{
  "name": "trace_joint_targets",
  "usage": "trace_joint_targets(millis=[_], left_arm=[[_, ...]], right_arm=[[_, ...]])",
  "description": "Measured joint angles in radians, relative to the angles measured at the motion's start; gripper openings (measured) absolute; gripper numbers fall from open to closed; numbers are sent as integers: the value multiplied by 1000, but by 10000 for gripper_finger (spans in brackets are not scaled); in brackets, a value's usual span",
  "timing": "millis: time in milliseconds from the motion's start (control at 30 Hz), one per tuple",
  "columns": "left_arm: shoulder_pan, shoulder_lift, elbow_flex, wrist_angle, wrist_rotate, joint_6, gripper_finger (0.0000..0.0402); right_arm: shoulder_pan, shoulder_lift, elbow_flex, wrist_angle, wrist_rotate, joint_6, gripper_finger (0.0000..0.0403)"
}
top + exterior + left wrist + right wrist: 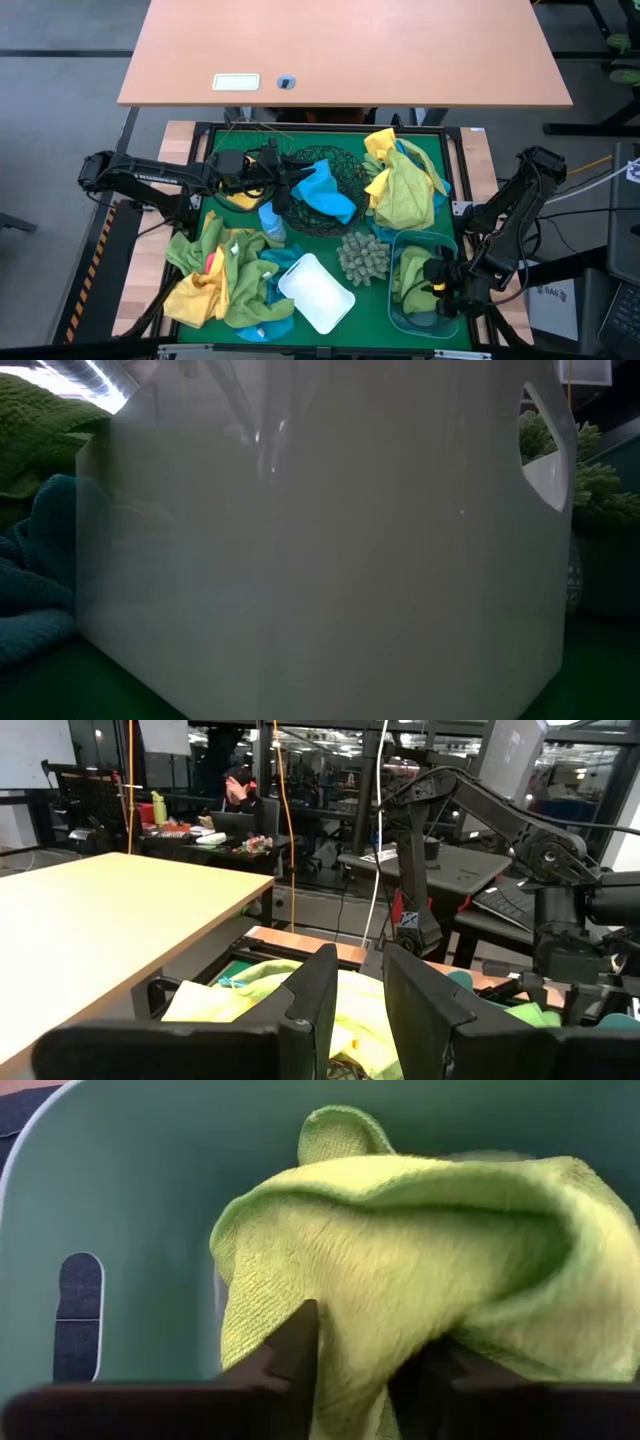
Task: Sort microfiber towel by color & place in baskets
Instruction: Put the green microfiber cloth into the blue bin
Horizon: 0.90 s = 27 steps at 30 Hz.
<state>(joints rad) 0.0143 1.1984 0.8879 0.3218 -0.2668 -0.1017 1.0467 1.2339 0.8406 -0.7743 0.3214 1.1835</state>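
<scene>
Left tool parted, right tool low — parted

From above I see the green mat crowded. My left gripper reaches over the black mesh bowl, where a blue towel lies. My right gripper sits in the blue tub against a green towel. The white tub stands beside a spiky ball. A mixed heap of yellow and green towels fills the near-left corner, and another pile lies just right of the bowl.
</scene>
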Motion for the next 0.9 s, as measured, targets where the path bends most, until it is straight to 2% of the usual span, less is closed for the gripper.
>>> trace_joint_targets(millis=[200, 333, 567, 733, 900], left_arm=[[0, 0, 0, 0, 0, 0, 79], [0, 0, 0, 0, 0, 0, 79], [0, 0, 0, 0, 0, 0, 79], [0, 0, 0, 0, 0, 0, 79], [0, -14, 0, 4, 0, 0, 79]], right_arm=[[0, 0, 37, -19, -40, -18, 182], [0, 0, 75, -31, -86, -56, 208], [-46, 0, 156, -142, -80, -63, 213], [-129, 0, 243, -297, -80, -72, 214], [-230, -1, 311, -439, -62, -174, 214]])
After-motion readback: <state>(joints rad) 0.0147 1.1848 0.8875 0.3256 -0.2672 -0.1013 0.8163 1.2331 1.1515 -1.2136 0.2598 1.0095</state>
